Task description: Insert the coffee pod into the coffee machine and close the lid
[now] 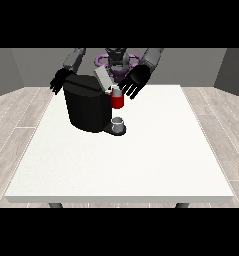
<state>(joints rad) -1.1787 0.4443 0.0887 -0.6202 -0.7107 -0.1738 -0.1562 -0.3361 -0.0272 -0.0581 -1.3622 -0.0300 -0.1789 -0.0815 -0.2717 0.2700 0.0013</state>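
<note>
Black coffee machine (86,107), lid (103,78) raised, hand at view's right (133,82) just beside

The coffee machine (86,107) stands on the bench (141,165), toward its far edge and left of the middle as the view shows it. The machine's lid (103,78) is raised, tilted up at the top right of the body. A cup (119,124) sits on the machine's base at its lower right, below the brew head (117,99). The robot hand at the view's right (134,82) hovers just right of the lid, above the brew head. The robot hand at the view's left (58,81) is behind the machine's upper left corner, near the bench's far edge.
</note>
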